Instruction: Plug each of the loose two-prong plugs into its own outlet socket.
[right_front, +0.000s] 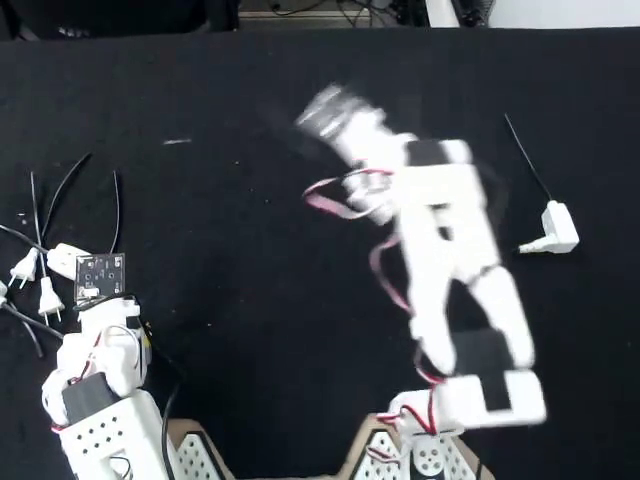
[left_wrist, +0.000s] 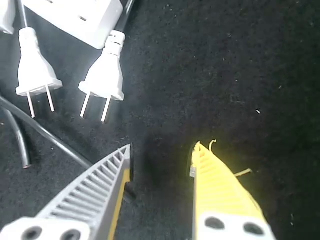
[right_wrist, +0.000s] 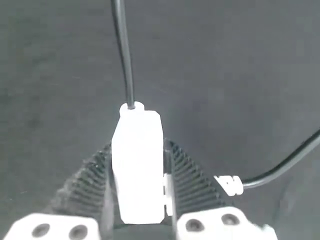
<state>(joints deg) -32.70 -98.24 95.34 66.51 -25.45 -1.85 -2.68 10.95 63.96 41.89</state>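
Two loose plugs lay at the black table's (right_front: 250, 260) left side in the high view, the outer plug (right_front: 25, 266) and the inner plug (right_front: 48, 296). They sat side by side, just beside the white outlet block (right_front: 62, 259). The left arm (right_front: 105, 345) stood close behind them, probably placed so its gripper could take them in turn. The right gripper (right_front: 335, 112) hung blurred over mid-table. A white angled plug (right_front: 556, 228) on a black cord lay well apart on the right.

In the left wrist view, the left gripper (left_wrist: 162, 150) hung over bare cloth, jaws spread with nothing between them. Both plugs lay with their prongs toward it, near the outlet block (left_wrist: 80, 17); neither was seated.

In the right wrist view, the right gripper (right_wrist: 138, 148) pinched a white corded block (right_wrist: 137, 170) by its flat sides, its cord (right_wrist: 122, 50) leading away from the jaws. That grip likely kept the block from twisting. Whether it carried prongs, I could not tell.
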